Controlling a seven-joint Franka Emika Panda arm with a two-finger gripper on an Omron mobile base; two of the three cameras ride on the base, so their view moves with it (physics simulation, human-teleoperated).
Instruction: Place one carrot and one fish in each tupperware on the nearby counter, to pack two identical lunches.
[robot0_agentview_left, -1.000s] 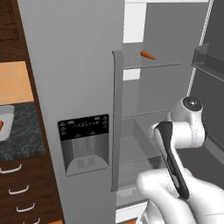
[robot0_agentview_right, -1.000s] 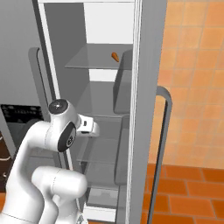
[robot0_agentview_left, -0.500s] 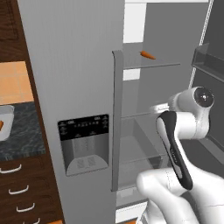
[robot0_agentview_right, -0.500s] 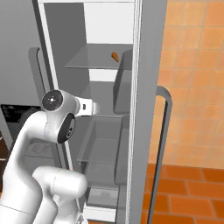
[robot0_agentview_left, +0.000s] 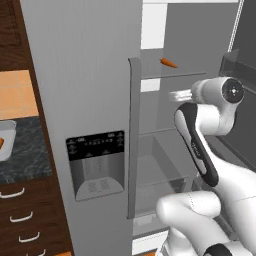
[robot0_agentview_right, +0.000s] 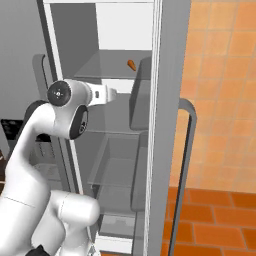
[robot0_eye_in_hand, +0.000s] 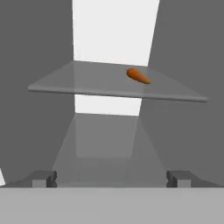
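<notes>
A small orange carrot (robot0_agentview_left: 168, 63) (robot0_agentview_right: 131, 65) lies on the upper glass shelf (robot0_eye_in_hand: 100, 83) inside the open fridge. In the hand view the carrot (robot0_eye_in_hand: 138, 75) is ahead, above and a little right of centre. My gripper (robot0_agentview_left: 173, 95) (robot0_agentview_right: 114, 93) (robot0_eye_in_hand: 111, 179) is open with nothing between its fingers. It reaches into the fridge just below that shelf, short of the carrot. At the far left a pale tupperware (robot0_agentview_left: 6, 136) rests on the dark counter (robot0_agentview_left: 22, 157), with an orange bit inside at the picture's edge.
The grey fridge door with its dispenser panel (robot0_agentview_left: 96, 165) stands left of the opening, with a vertical handle (robot0_agentview_left: 133, 135). Lower glass shelves and a drawer (robot0_agentview_right: 117, 165) sit beneath. The other door and its curved handle (robot0_agentview_right: 187, 165) are on the right, with an orange tiled wall behind.
The arm has risen, and the hand has lifted from the middle shelf level to just under the upper shelf. The gripper stays open. The carrot has not moved.
</notes>
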